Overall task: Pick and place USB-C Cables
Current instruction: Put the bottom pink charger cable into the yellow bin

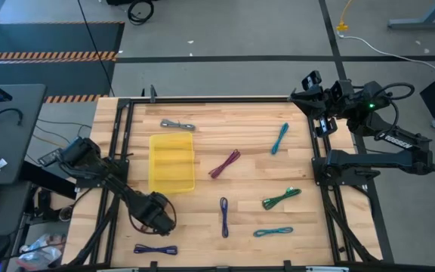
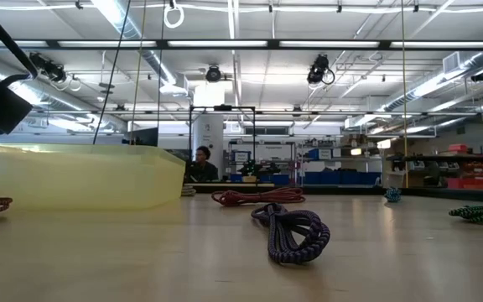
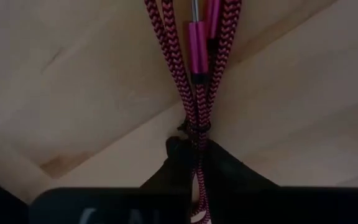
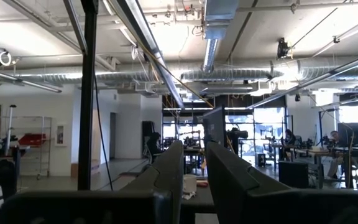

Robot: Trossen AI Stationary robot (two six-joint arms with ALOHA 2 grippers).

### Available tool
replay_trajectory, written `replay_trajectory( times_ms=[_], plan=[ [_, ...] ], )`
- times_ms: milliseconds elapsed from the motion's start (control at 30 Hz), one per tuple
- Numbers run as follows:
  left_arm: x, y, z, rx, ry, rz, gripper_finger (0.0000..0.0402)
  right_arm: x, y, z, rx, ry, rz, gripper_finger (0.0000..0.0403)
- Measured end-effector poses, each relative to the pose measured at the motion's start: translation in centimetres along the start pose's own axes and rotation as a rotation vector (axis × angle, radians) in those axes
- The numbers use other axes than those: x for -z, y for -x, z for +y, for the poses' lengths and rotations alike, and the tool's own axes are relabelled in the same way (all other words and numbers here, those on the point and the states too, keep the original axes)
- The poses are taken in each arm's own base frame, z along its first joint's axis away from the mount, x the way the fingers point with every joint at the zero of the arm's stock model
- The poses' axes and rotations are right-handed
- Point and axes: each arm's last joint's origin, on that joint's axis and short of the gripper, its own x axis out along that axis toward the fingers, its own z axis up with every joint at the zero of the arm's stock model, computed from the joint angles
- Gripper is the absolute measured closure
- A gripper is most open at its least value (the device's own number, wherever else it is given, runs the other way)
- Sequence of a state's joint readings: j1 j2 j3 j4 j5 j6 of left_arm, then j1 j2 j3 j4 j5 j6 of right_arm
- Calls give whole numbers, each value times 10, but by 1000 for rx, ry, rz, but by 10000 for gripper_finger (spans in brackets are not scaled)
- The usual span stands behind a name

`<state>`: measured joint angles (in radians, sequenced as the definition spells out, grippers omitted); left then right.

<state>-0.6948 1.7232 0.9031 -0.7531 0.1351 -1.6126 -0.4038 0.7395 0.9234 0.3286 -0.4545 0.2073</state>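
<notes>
Left gripper [image 3: 194,163]: pinched on a pink-and-black braided cable [image 3: 197,74] (the left wrist view shows the strands running straight out from between the dark fingers, over bare wood).
Why held so: the grip sits just behind the bundle's small tie, so the doubled strands likely stay together when lifted.
Held cable's place: at the near-left of the table, in the left gripper [image 1: 157,214], just below the yellow tray [image 1: 172,162].
Right gripper [image 4: 191,180]: parked high at the far-right corner, fingers slightly apart, nothing between them, facing the room.
Loose cables: grey [image 1: 177,125] beside the tray's far edge; maroon [image 1: 224,163], teal [image 1: 279,138], green [image 1: 281,199], a purple one [image 1: 223,216] mid-table, another teal [image 1: 273,232], and blue-purple [image 1: 155,248] at the near edge.
Tray: apparently empty (likely the drop spot).
</notes>
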Motion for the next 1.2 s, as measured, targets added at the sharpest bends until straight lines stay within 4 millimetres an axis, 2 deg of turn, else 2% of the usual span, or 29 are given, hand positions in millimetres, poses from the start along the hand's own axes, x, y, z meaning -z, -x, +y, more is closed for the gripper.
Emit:
replay_trajectory(
  times_ms=[100, 200, 333, 400, 500, 633, 733, 900, 1033, 1200],
  plan=[
    [-2, 17, -3, 80, 6, -19, 383, 0, 0, 0, 0, 0, 0, 328],
    [-5, 61, -12, 280, 14, -78, 384, 0, 0, 0, 0, 0, 0, 327],
    [-9, 119, -5, 458, 32, -310, 384, 0, 0, 0, 0, 1, 0, 327],
    [-10, 153, 6, 514, 38, -469, 384, 0, 0, 0, 0, 1, 0, 328],
    [-16, 191, 27, 497, 88, -718, 385, 0, 0, 0, 0, 0, 1, 329],
    [-31, 221, 56, 349, 178, -849, 385, 0, 0, 0, 0, 0, 1, 329],
    [-48, 223, 70, 182, 178, -811, 385, 0, 0, 0, 0, -1, 3, 329],
    [-82, 223, 81, 90, 291, -780, 385, 2, 0, -1, 24, -8, 13, 329],
    [-106, 215, 80, 59, 330, -651, 385, 3, 0, -2, 39, -15, 26, 329],
    [-128, 200, 70, 6, 383, -582, 385, 5, 0, -2, 52, -25, 40, 329]
  ],
)
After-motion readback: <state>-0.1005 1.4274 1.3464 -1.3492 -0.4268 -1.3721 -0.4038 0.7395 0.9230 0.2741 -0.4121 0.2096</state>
